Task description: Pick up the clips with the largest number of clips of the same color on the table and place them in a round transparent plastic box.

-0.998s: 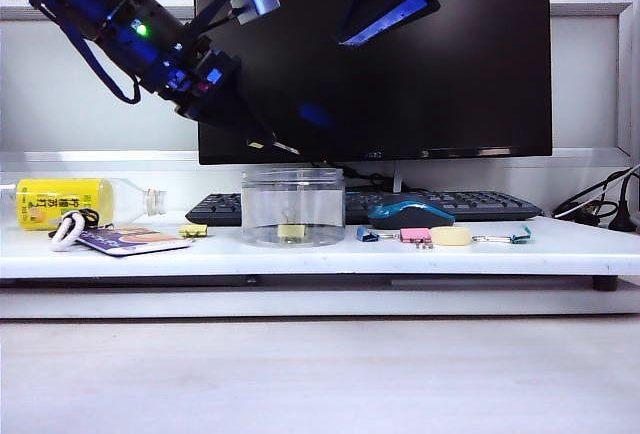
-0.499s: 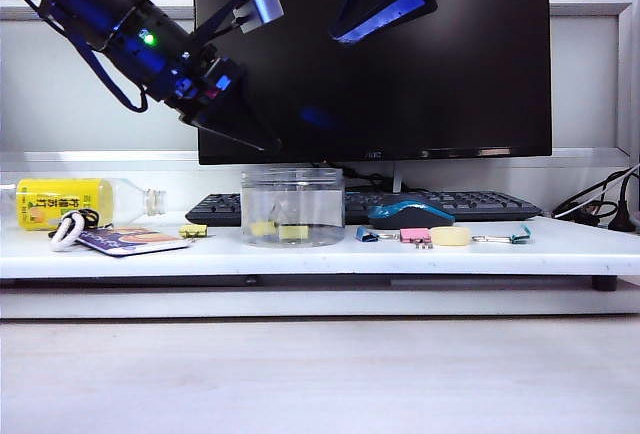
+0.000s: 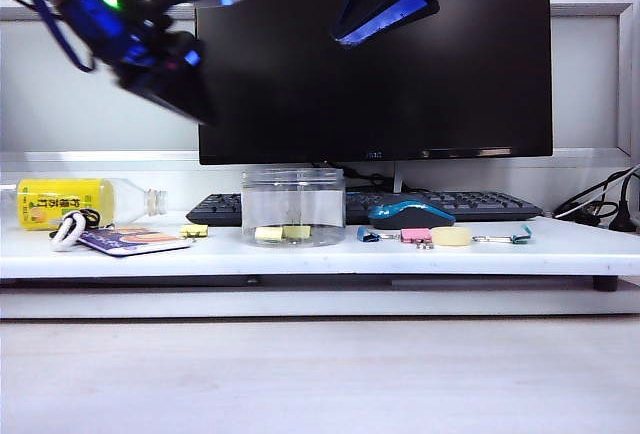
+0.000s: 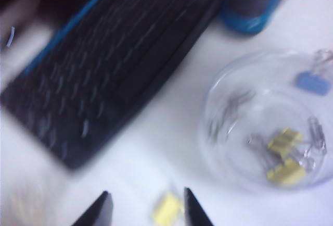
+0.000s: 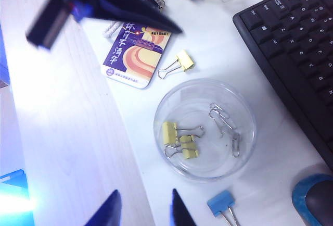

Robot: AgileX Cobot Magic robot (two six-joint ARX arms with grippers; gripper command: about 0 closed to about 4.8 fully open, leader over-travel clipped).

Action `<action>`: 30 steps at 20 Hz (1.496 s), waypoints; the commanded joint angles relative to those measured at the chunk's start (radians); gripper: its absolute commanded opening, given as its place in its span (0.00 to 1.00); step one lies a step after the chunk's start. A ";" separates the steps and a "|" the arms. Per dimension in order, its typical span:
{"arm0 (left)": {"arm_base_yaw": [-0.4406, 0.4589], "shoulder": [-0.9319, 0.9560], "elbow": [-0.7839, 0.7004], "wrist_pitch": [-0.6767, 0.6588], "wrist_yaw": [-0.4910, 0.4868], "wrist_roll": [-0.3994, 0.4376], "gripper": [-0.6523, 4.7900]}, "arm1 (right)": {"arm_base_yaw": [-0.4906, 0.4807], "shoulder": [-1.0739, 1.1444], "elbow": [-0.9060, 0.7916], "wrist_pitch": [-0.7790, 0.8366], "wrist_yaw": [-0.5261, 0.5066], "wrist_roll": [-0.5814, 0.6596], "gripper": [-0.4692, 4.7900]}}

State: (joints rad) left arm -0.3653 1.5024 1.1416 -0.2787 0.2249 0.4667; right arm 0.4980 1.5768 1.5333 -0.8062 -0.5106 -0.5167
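The round transparent plastic box (image 3: pixel 293 192) stands in front of the keyboard, with pale-yellow clips (image 3: pixel 282 233) on its bottom. From above, the box (image 5: pixel 230 155) holds yellow clips (image 5: pixel 179 141) and loose wire handles. One more yellow clip (image 3: pixel 194 230) (image 5: pixel 183 60) lies on the table to the box's left. My left gripper (image 3: pixel 185 94) hangs high to the left of the box, open and empty (image 4: pixel 147 210); that loose clip (image 4: pixel 167 209) shows far below between its fingers. My right gripper (image 3: pixel 385 4) is high above the box, open and empty (image 5: pixel 144 208).
A keyboard (image 3: pixel 350 204) and blue mouse (image 3: pixel 410 214) lie behind and right of the box. Blue (image 3: pixel 367 235), pink (image 3: pixel 415 236) and teal (image 3: pixel 520 236) clips sit right of it. A yellow-labelled bottle (image 3: pixel 60 201) and a card (image 3: pixel 130 241) lie at the left.
A yellow clip dropped from my left gripper into the box. The left arm then swung up and to the left, away from the box. The right arm stayed put.
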 commanded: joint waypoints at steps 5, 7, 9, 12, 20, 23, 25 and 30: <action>-0.006 0.057 -0.001 -0.117 -0.202 -0.442 0.81 | 0.002 -0.005 -0.028 0.023 -0.055 0.018 0.33; -0.007 0.076 -0.001 -0.116 -0.225 -0.556 0.83 | 0.002 -0.005 -0.038 0.021 -0.071 0.019 0.33; -0.009 0.088 -0.001 -0.116 -0.224 -0.607 0.81 | 0.002 -0.005 -0.044 0.021 -0.076 0.020 0.33; -0.024 0.100 -0.002 -0.116 -0.223 -0.673 0.79 | 0.003 -0.005 -0.044 0.026 -0.087 0.022 0.33; -0.107 0.145 -0.002 -0.084 -0.278 -0.770 0.64 | 0.009 -0.005 -0.044 0.025 -0.103 0.027 0.33; -0.118 0.175 -0.002 -0.093 -0.336 -0.774 0.64 | 0.009 -0.005 -0.044 0.025 -0.118 0.039 0.33; -0.118 0.180 -0.002 -0.090 -0.341 -0.775 0.64 | 0.010 -0.005 -0.044 0.025 -0.124 0.039 0.33; -0.118 0.185 -0.002 -0.052 -0.371 -0.797 0.64 | 0.010 -0.005 -0.044 0.025 -0.124 0.039 0.33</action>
State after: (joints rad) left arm -0.4828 1.6867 1.1393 -0.3500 -0.1257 -0.3187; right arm 0.5068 1.5772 1.4872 -0.7868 -0.6247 -0.4828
